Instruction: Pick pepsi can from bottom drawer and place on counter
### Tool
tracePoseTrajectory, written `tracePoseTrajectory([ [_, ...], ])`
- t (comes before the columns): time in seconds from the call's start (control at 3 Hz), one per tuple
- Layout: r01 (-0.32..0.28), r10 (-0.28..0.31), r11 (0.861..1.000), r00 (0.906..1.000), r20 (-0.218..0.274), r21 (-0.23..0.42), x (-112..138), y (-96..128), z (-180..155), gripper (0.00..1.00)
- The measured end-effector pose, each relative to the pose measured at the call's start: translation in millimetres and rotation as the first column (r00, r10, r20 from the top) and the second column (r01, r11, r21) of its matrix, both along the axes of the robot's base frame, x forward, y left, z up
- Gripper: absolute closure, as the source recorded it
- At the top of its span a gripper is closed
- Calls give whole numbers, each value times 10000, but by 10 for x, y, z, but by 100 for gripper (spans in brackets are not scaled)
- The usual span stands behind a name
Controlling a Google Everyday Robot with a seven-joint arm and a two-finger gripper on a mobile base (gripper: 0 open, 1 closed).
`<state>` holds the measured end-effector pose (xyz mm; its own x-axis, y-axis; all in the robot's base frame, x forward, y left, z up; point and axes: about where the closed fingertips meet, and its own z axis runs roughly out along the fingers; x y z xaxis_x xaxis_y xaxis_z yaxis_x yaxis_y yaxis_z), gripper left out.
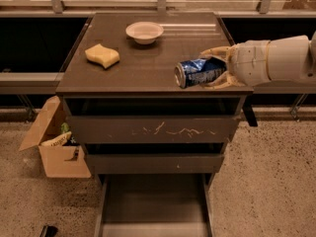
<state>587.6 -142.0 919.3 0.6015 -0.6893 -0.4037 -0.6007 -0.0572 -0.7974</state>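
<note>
Gripper (213,68): at the right front part of the counter (143,65), reaching in from the right. Its two pale fingers (216,51) are clamped on the pepsi can (199,72), one along the can's far side, one along its near side.

Pepsi can: lies on its side, silver end pointing left toward the middle of the counter, blue body running back into the gripper. It sits low over the counter near the front edge; cannot tell whether it touches the surface.

Arm (281,58): thick white sleeve, runs off the right edge of the view, level with the counter.

Counter, other items: yellow sponge (102,56) on the left half, well apart from the can. Small white bowl (144,32) toward the back, near the middle.

Below the counter: a drawer front with white scratches (168,130), with a plain front under it. Bottom drawer (153,204) is pulled out toward the camera, bare dark floor showing inside.

Floor (266,181): speckled beige. Open cardboard box (57,157) stands left of the cabinet, with packets in it.
</note>
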Motion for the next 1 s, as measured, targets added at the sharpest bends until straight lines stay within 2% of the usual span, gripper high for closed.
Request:
tracePoseTrajectory([
  [0.33, -61, 61, 10000, 9999, 84, -68, -6, 0, -2, 100],
  [0.67, 72, -72, 9998, 10000, -17, 185, 95, 45, -11, 100],
  [1.0, 514, -495, 9966, 9983, -307, 645, 346, 49, -23, 100],
])
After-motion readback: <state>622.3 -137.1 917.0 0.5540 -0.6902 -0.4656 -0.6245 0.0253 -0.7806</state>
